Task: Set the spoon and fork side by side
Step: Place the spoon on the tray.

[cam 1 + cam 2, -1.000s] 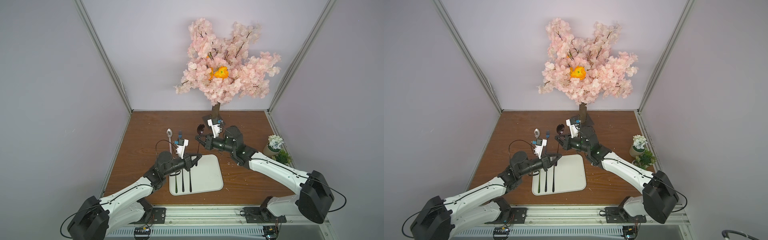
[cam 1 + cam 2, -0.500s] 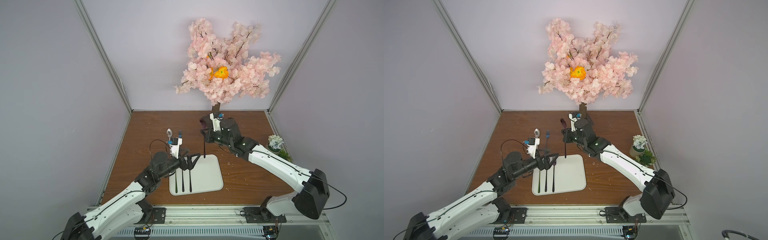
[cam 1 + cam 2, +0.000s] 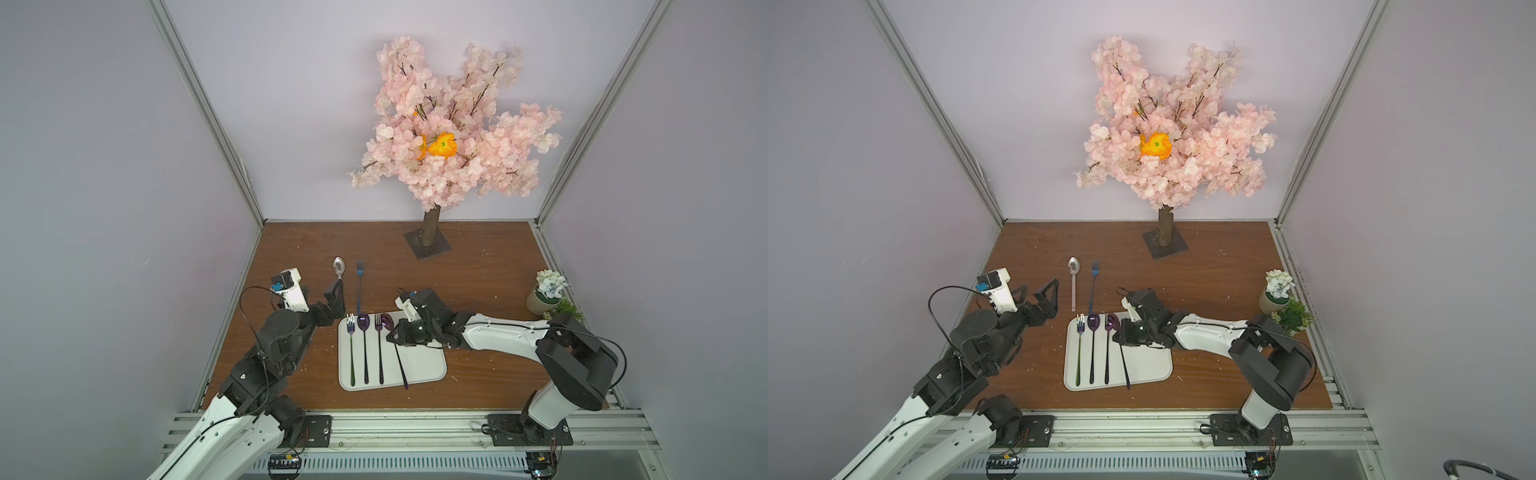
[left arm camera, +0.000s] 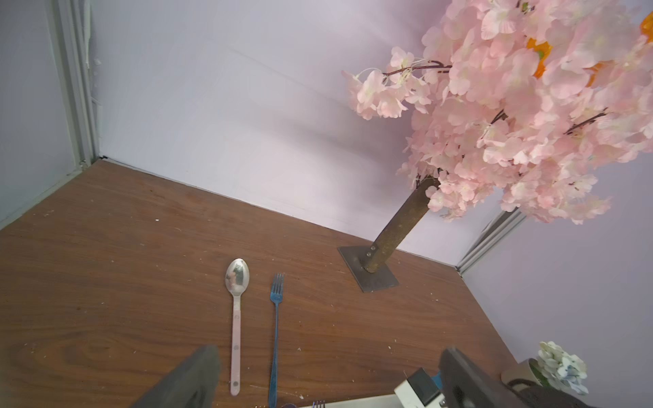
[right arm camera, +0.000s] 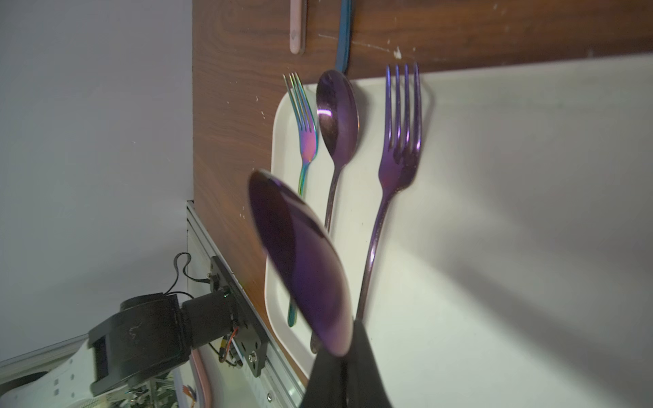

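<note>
Now your right pincer (image 3: 392,336) clamps the purple spoon (image 3: 397,353) over the tray (image 3: 424,365), slanted just beside the purple fork (image 3: 379,351) for pairing. Your left pincer (image 3: 1037,296) gapes empty beside the tray, out of the way.

The left side of the tray (image 3: 424,365) is full: a rainbow fork (image 3: 350,322), a purple spoon (image 3: 363,322) and a purple fork (image 3: 378,322) lie there. Next to them the right gripper (image 3: 392,336) pinches a slanted spoon (image 3: 387,321), blocking the middle. The right side is bare. Behind the tray lie a silver spoon (image 3: 338,265) and a blue fork (image 3: 360,268). The table (image 3: 486,266) between the tree (image 3: 432,226) and the flower pots (image 3: 542,299) is open.
</note>
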Action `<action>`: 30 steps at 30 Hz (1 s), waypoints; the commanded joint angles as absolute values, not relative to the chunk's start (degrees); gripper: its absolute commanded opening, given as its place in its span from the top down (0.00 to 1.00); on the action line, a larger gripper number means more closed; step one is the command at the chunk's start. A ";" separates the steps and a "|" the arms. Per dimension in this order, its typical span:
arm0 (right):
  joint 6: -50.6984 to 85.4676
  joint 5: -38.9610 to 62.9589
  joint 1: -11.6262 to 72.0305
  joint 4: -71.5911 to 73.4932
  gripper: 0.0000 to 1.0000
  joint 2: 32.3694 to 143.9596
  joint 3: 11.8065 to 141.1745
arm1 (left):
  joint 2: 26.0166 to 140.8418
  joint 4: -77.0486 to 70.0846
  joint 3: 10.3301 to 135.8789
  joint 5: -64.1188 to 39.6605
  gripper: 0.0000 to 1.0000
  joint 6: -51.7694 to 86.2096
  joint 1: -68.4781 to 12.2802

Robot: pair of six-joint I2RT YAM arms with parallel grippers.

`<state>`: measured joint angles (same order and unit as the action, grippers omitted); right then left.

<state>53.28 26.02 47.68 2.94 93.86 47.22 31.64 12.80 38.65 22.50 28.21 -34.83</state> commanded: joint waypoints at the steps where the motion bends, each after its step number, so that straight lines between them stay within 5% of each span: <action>1: 59.08 29.56 47.33 14.78 1.00 94.28 46.00 | 33.02 15.55 38.46 24.10 0.01 27.99 -34.28; 30: 64.37 26.34 44.75 21.37 1.00 102.32 43.24 | 33.94 14.07 37.05 21.98 0.01 28.38 -34.21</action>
<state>64.95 27.73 44.82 21.58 101.51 42.35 34.39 14.17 37.69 22.15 28.21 -34.79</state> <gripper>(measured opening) 0.048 0.991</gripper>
